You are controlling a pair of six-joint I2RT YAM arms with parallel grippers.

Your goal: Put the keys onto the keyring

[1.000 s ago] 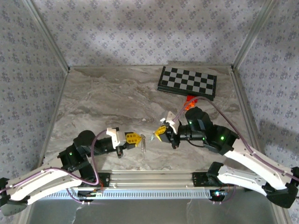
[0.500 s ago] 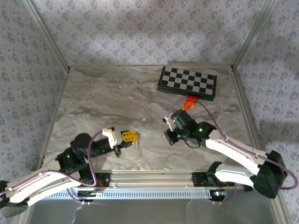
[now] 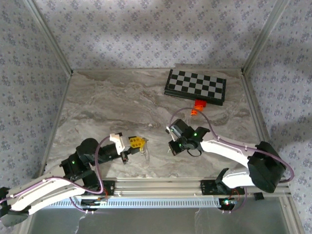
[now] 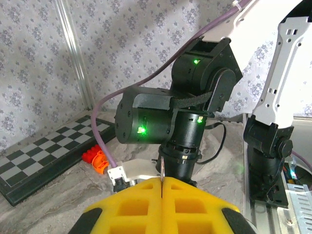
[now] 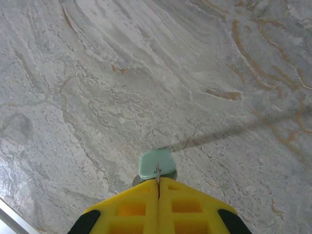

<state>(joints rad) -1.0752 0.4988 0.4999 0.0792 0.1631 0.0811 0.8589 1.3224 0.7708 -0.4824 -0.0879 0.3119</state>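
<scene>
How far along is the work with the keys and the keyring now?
Done: both pieces are picked up. In hand: the right fingers are shut on the teal key; the left fingers are shut on a thin metal edge, apparently the keyring. Still to do: the arms are apart, so the key is not yet threaded on.

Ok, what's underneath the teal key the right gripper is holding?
Bare marbled tabletop lies beneath the key. The right gripper is shut on it, so its yellow pads cover the key's lower part.
</scene>
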